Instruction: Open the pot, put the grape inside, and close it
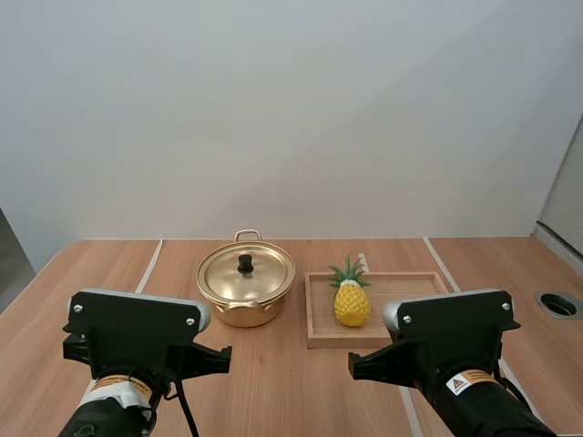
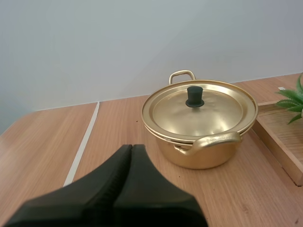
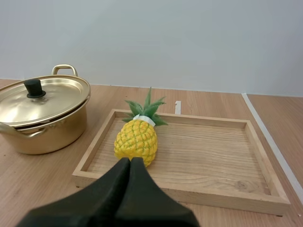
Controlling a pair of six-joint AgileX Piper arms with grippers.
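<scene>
The left arm (image 1: 137,332) and right arm (image 1: 451,330) sit lowest in frame; mid-frame stands the lidded pot (image 1: 244,315), with a pineapple (image 1: 352,304) in the tray (image 1: 410,289) to its right. The left gripper (image 2: 131,147), fingers pressed together, faces the pot. The right gripper (image 3: 130,161), likewise pressed together, is just before the pineapple.

The wooden table (image 1: 273,391) carries a golden pot (image 1: 246,289), which stands upright. Just to the right of the pot, close but not touching it, a shallow wooden tray (image 1: 328,342) lies flat on the table.
</scene>
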